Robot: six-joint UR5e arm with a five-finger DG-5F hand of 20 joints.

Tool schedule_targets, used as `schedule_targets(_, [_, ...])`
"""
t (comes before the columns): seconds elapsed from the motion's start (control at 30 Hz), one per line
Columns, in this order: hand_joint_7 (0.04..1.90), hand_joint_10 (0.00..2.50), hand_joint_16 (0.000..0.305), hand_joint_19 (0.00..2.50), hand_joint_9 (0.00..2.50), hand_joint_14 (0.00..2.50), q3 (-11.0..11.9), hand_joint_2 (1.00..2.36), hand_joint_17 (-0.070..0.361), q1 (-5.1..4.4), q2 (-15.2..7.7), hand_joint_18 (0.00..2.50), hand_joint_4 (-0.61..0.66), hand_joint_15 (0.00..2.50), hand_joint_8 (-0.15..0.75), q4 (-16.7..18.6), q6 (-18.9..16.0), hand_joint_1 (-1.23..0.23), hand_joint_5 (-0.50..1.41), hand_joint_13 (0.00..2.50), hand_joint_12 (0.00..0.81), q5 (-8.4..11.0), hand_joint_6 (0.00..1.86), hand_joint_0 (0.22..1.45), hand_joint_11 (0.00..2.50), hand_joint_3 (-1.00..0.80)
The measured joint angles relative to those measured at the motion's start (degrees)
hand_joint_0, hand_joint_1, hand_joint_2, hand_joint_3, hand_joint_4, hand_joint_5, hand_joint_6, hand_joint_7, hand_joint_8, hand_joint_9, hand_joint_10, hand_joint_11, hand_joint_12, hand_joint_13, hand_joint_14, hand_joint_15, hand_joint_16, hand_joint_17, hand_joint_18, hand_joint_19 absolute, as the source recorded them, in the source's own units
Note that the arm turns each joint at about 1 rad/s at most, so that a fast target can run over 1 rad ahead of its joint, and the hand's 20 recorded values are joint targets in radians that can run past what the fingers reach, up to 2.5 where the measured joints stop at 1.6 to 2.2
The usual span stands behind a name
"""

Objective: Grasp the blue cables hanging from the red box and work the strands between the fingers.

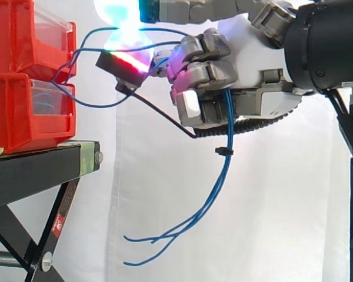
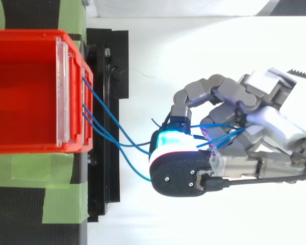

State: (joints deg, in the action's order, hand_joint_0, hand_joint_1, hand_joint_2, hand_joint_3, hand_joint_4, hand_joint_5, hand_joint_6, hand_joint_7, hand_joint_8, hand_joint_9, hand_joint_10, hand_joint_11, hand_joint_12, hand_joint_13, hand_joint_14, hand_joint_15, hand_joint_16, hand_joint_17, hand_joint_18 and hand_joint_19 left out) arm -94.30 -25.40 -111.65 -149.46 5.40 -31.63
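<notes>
In the side view you have two red bins [image 1: 23, 76] stacked on one black stand [image 1: 35, 170] before the white curtain [image 1: 253, 223]. The blue cables [image 1: 215, 194] leave the lower bin's front and run into the hand [image 1: 223, 64]. Its fingers curl round them, and they hang below it, bound by one black tie [image 1: 223, 151]. From above you can count three of the blue cables [image 2: 130, 144] running from the lower red bin to the hand [image 2: 265, 122]. Green tape [image 2: 35, 189] crosses the stand.
</notes>
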Motion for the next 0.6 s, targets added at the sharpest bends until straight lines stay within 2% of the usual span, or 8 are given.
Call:
schedule_targets(0.23, [1.02,2.5,0.201,0.71,1.33,2.5,0.0,1.01,0.151,0.54,0.0,1.95,0.31,1.93,0.545,4.7,5.3,-0.73,-0.16,1.69,0.672,-0.31,1.3,0.88,2.5,-0.16])
schedule_targets(0.33, [1.03,2.5,0.201,0.71,1.33,2.5,0.0,1.01,0.151,0.83,0.0,1.95,0.32,1.93,0.545,6.8,7.6,-0.73,-0.17,1.69,0.672,-0.61,1.28,0.85,2.5,-0.21])
schedule_targets(0.5, [1.05,2.5,0.201,0.71,1.33,2.5,0.0,1.01,0.151,1.12,0.0,1.95,0.31,1.93,0.545,9.2,10.2,-0.72,-0.18,1.69,0.672,-0.97,1.26,0.82,2.5,-0.29])
schedule_targets(0.6, [1.04,2.5,0.201,0.71,1.33,2.5,0.0,1.01,0.151,1.25,-0.1,1.95,0.32,1.93,0.545,10.4,11.7,-0.72,-0.18,1.69,0.672,-1.17,1.24,0.8,2.5,-0.28])
